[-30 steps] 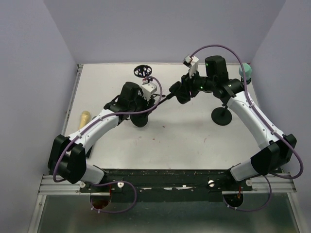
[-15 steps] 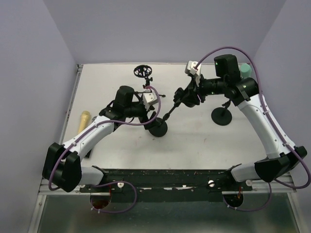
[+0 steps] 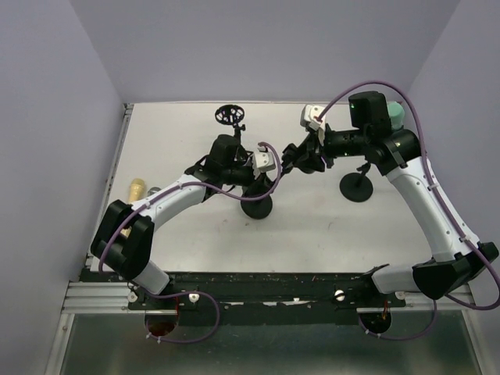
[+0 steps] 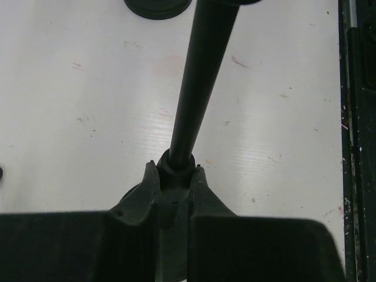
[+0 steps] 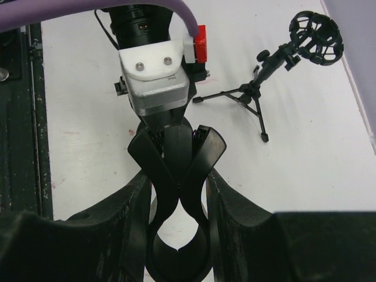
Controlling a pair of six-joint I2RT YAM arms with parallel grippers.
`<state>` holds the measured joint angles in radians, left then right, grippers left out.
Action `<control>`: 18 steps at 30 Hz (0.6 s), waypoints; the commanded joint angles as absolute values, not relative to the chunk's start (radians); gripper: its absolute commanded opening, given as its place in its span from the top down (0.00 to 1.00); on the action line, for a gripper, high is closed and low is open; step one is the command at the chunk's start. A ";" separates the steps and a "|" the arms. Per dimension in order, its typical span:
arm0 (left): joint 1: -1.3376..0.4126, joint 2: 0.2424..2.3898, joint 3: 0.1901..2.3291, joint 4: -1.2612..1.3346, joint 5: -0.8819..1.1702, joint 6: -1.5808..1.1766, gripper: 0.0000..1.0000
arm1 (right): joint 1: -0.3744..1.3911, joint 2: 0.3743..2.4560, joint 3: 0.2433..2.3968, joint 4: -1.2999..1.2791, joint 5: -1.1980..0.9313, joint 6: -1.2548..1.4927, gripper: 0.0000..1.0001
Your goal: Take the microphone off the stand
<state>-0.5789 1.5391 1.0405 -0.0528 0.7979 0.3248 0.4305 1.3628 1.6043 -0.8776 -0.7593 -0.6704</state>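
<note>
The black stand has a round base point(image 3: 256, 208) and a thin pole point(image 4: 197, 88) that leans up to the right. My left gripper point(image 3: 262, 167) is shut on the pole's collar point(image 4: 175, 169), well above the base. My right gripper point(image 3: 300, 157) is closed on the stand's butterfly clip point(image 5: 177, 176). White table shows through the clip's ring, which holds nothing. The microphone point(image 3: 137, 188), with a beige handle, lies on the table at the far left, apart from the stand and partly behind my left arm.
A small tripod stand with a ring-shaped shock mount point(image 3: 229, 115) point(image 5: 282, 59) stands at the back. A second round-base stand point(image 3: 356, 187) sits under my right arm, next to a teal object point(image 3: 395, 114) at the back right. Purple cables loop over both wrists.
My left gripper shifted right and closed on the stand's pole. Over the second, the stand's base slid right and toward me, while the right gripper kept hold of the clip.
</note>
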 commanded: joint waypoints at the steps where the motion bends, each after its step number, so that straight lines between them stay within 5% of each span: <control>1: -0.603 1.526 1.028 0.024 0.738 0.313 1.00 | 0.430 1.332 1.589 -0.772 -0.743 -0.591 0.99; 7: -0.692 1.439 0.960 0.181 -0.151 -0.195 1.00 | 0.428 1.377 1.644 -0.584 -0.295 0.045 0.99; 15: -0.724 1.509 1.037 0.141 0.237 -0.236 0.99 | 0.428 1.426 1.675 -0.569 -0.298 0.069 0.99; 18: -0.726 1.500 1.045 0.117 0.294 -0.200 0.37 | 0.428 1.474 1.756 -0.600 -0.264 0.011 0.99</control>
<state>-0.7322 1.5036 0.9989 0.1108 0.1848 -0.1421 0.4324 1.4315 1.6390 -0.6483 -0.3500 0.0086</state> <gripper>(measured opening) 0.178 0.449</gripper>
